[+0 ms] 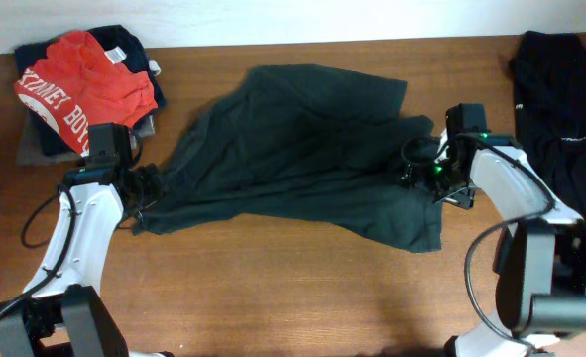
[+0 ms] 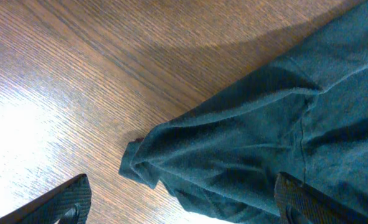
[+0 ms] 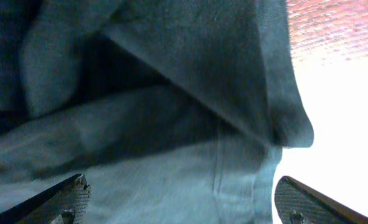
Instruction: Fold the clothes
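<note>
The dark green shirt [image 1: 293,159] lies spread on the table [image 1: 273,288], long axis running left to right between the arms. The left gripper [image 1: 142,190] is open at its left corner. The right gripper [image 1: 419,164] is open over its right edge. Neither holds cloth.

Rumpled dark green shirt [image 2: 252,143] corner, perhaps a sleeve, on wooden table [image 2: 59,74]

You have: one brown wood-grain table [image 1: 293,288]; white wall [image 1: 273,20] along its far edge; bright glare [image 2: 22,124] on the wood.
</note>
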### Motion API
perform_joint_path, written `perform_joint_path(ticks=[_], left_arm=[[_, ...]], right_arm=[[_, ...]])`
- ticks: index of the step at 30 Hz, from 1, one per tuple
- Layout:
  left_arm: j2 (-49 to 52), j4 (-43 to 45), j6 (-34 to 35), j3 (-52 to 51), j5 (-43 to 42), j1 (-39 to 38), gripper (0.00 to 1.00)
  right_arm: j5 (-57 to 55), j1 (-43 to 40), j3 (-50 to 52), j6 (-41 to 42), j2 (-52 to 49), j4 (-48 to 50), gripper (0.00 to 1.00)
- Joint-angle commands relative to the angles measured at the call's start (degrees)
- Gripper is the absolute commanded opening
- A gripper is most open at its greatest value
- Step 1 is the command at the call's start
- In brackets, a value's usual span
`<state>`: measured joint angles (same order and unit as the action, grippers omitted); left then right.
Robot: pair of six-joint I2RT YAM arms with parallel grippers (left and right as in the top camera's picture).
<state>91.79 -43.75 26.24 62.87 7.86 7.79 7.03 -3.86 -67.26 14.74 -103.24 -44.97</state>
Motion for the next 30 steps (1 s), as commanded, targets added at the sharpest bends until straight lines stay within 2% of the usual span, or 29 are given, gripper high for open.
perform_joint_path(ticks=[1,7,8,10,11,12,14,19,20,24,30], left_arm=[[0.3,0.5,0.1,0.9,-0.6,0.2,0.94],[0.3,0.4,0.1,0.9,-0.6,0.2,0.94],[0.3,0.4,0.1,0.9,-0.6,0.2,0.94],[0.3,0.4,0.1,0.9,-0.6,0.2,0.95],[0.3,0.4,0.1,0.9,-0.6,0.2,0.95],[0.3,0.4,0.1,0.9,-0.6,0.2,0.95],[0.3,0.4,0.1,0.9,-0.6,0.2,0.95],[0.3,0.4,0.1,0.9,-1.3,0.2,0.95],[0.3,0.4,0.1,0.9,-1.7,0.2,0.95],[0.3,0.4,0.1,0.9,-1.7,0.2,0.95],[0.3,0.6,0.1,0.9,-1.7,0.2,0.95]], right_arm=[[-1.1,0.0,0.4,-5.4,-2.2,2.2,0.99],[-1.3,0.0,0.4,-5.7,-2.7,3.9,1.00],[-1.0,0.0,0.4,-5.7,-2.7,4.1,0.97],[0.5,0.0,0.4,-5.7,-2.9,4.0,0.78],[0.7,0.0,0.4,-5.7,-3.0,4.0,0.74],[0.9,0.0,0.4,-5.7,-3.0,4.0,0.65],[1.3,0.0,0.4,-5.7,-3.0,4.0,0.54],[1.3,0.0,0.1,-3.9,-3.0,3.8,0.09],[1.4,0.0,-0.1,-2.9,-3.0,3.3,0.04],[1.7,0.0,-3.1,1.7,-2.5,-3.2,0.04],[3.0,0.0,-11.4,4.5,2.9,-21.0,0.04]])
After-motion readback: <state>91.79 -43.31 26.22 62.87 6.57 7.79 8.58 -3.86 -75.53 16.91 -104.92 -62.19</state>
